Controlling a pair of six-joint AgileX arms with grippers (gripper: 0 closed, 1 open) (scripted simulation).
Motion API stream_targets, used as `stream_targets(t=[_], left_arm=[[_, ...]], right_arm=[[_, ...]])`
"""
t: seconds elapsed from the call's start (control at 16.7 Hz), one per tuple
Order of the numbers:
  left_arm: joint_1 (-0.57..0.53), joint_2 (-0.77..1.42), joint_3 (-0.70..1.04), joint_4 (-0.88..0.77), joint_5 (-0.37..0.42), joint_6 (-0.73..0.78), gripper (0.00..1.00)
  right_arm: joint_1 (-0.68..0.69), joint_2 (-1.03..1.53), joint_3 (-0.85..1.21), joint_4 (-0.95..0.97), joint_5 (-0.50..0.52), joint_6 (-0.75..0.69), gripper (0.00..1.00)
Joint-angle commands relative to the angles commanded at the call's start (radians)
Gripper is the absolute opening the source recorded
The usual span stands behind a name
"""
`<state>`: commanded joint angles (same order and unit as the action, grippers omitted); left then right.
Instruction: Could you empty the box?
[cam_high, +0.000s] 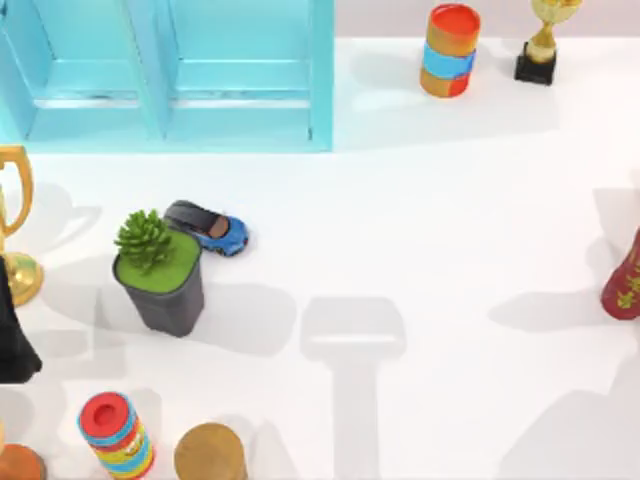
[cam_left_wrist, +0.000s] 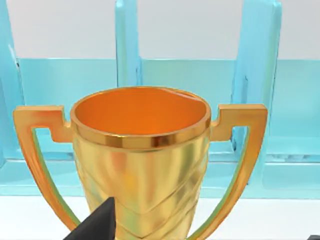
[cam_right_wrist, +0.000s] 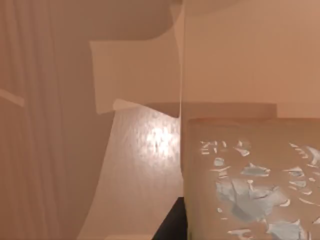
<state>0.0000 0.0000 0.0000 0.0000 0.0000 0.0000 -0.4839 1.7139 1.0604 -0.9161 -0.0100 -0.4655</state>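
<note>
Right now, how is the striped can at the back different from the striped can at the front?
The back striped can has wide bands of orange, blue and red, while the front striped can has many thinner rings, with green and yellow too. The back can stands near the small trophy on the right; the front can sits at the left, beside a brown cylinder. Both are round and red-topped.
</note>
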Motion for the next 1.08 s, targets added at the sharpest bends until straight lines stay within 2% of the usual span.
stream_targets(t=[0.54,0.9,1.08], left_arm=[[0.0,0.0,0.0,0.0,0.0,0.0,1.0],[0.0,0.0,0.0,0.0,0.0,0.0,1.0],[0.0,0.0,0.0,0.0,0.0,0.0,1.0]], right_arm=[[-0.002,-0.095,0.326,-0.429,0.0,-0.006,0.0],[0.003,-0.096,0.343,-0.446,0.0,-0.002,0.0],[0.068,-0.029,0.412,-0.446,0.002,0.065,0.0]])
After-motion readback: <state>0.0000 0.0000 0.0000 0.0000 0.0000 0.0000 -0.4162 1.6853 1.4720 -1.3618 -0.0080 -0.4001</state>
